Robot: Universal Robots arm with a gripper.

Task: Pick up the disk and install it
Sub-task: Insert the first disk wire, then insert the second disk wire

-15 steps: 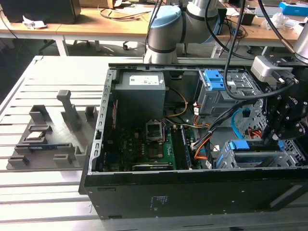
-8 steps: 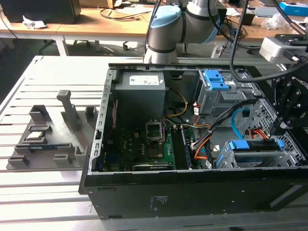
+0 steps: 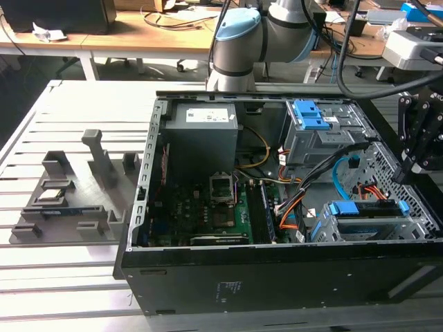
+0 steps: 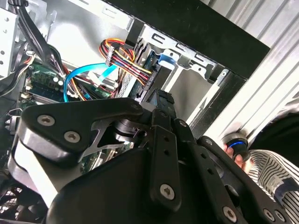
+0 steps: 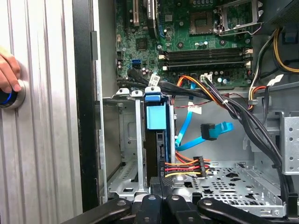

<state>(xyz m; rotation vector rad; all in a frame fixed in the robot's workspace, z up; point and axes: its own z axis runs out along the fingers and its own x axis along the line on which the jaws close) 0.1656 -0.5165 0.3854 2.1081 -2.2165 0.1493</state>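
The disk (image 3: 367, 209) sits in the lower drive bay at the exterior view's right end of the open computer case, its blue rails showing along the top. In the first wrist view the disk (image 5: 155, 116) stands edge-on between the bay's metal walls, a blue tab on its end. My gripper (image 3: 414, 162) hangs above and to the exterior view's right of the bay, apart from the disk. In both wrist views my black fingers (image 5: 150, 201) lie pressed together with nothing between them, and the gripper (image 4: 161, 100) points toward the bay.
A red, yellow and black cable bundle (image 5: 187, 165) ends beside the disk, and a loose blue data cable (image 5: 215, 130) lies nearby. A blue-fronted grey drive cage (image 3: 311, 123) stands at the back. A person's hand (image 5: 7, 77) rests on a blue-lit button outside the case.
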